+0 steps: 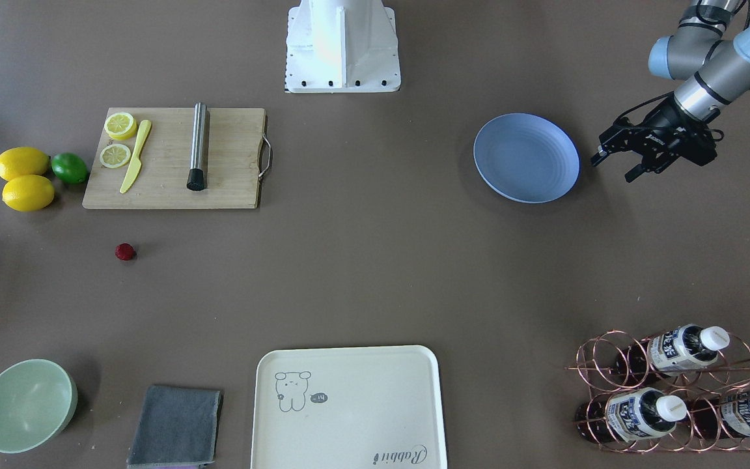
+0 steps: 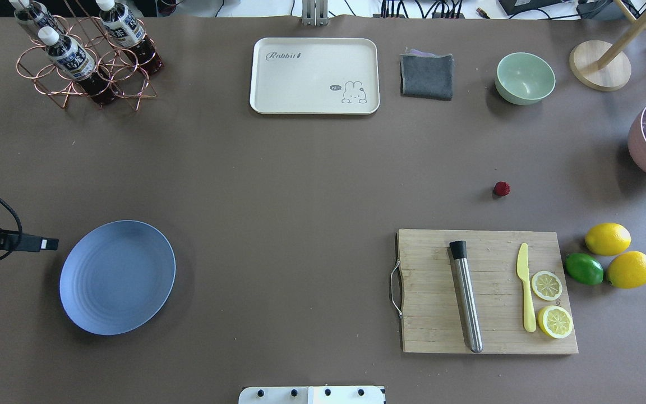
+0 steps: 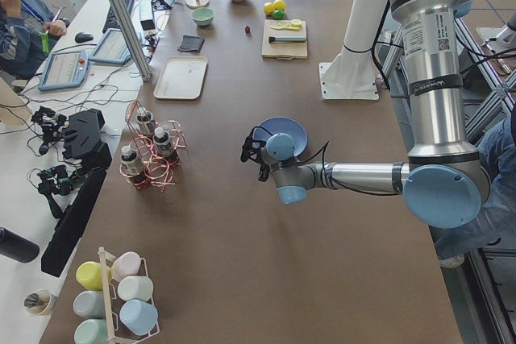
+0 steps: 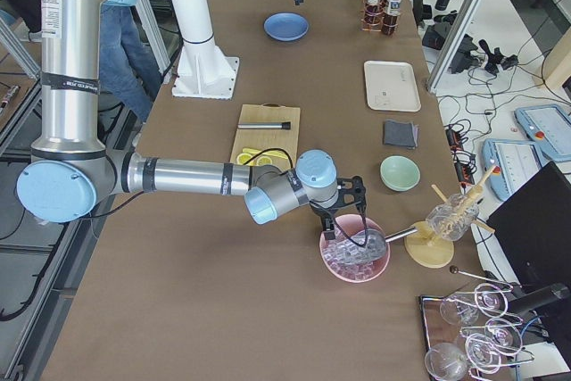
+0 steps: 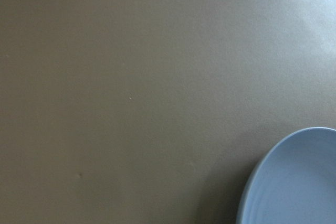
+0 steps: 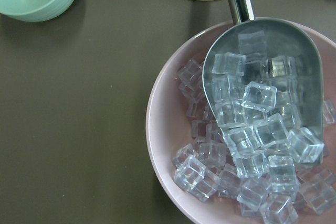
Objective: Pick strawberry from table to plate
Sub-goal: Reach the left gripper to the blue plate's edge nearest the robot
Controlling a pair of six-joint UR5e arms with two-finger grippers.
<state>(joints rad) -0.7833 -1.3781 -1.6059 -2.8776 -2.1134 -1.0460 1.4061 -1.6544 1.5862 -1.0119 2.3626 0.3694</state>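
Observation:
The strawberry [image 1: 125, 251] [image 2: 502, 189], a tiny dark-red berry, lies alone on the grey-brown table [image 1: 375, 273], a little in front of the cutting board. The light-blue plate [image 1: 526, 157] [image 2: 117, 277] sits far across the table from it, with nothing on it. Just beside the plate's outer edge my left gripper [image 1: 616, 166] hovers open, holding nothing; the left wrist view shows only the plate's rim [image 5: 294, 182]. My right gripper [image 4: 343, 220] hangs over a pink bowl of ice and is open.
A wooden cutting board [image 1: 173, 158] holds lemon slices, a yellow knife and a steel rod. Two lemons and a lime [image 1: 69, 168] lie beside it. A green bowl [image 1: 27, 405], grey cloth [image 1: 176, 426], cream tray [image 1: 349, 407], bottle rack [image 1: 674, 391] and ice bowl [image 6: 236, 145] stand around.

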